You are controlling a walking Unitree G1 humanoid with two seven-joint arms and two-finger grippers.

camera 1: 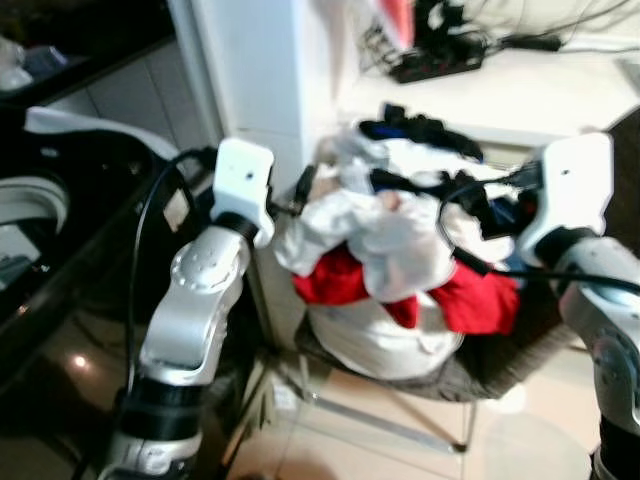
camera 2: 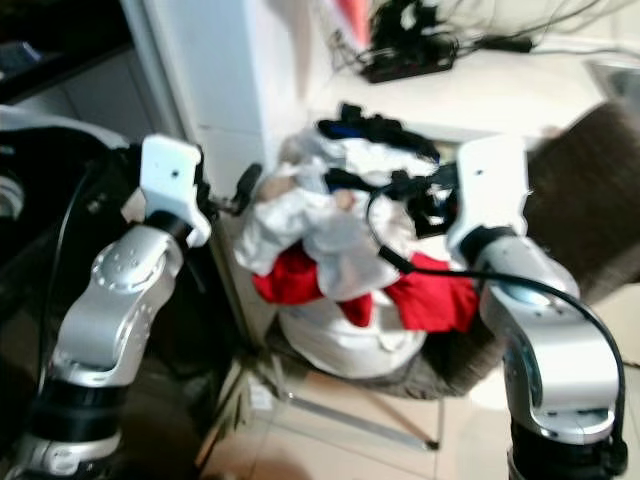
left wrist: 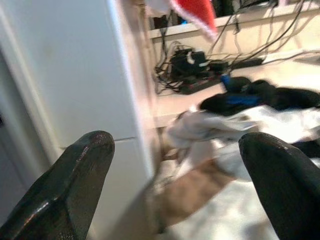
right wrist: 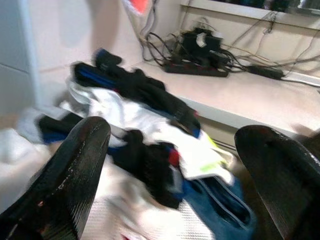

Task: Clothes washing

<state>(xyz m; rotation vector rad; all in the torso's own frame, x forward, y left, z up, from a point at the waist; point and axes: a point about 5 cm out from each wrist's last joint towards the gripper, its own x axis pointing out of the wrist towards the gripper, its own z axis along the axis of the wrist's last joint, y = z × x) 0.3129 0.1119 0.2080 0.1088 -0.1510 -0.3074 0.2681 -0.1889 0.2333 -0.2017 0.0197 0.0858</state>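
Laundry (camera 1: pixel 400 250) sits heaped on a chair (camera 1: pixel 500 375) directly before us, white cloth on top, a red garment (camera 1: pixel 480 300) hanging out low, dark pieces at the back. In the left eye view, our left arm is raised beside the pile's left edge and our right arm beside its right edge; a white pillar (camera 1: pixel 250 70) stands just behind the left one.

Right eye view: the same heap, with a cable looping from our right arm across the red garment. We judge that this cable could catch cloth as the arm closes in.

Left wrist view: the left gripper (left wrist: pixel 185 175) is spread wide, nothing between its fingers, facing the pile's near edge and the pillar. Reaching in carelessly could knock that pillar.

Right wrist view: the right gripper (right wrist: pixel 170 170) is likewise spread and empty, above dark and white garments. A power strip (right wrist: pixel 200 67) with cords lies on the ledge behind; a high lift could drag sleeves into them, or spill the loose heap.
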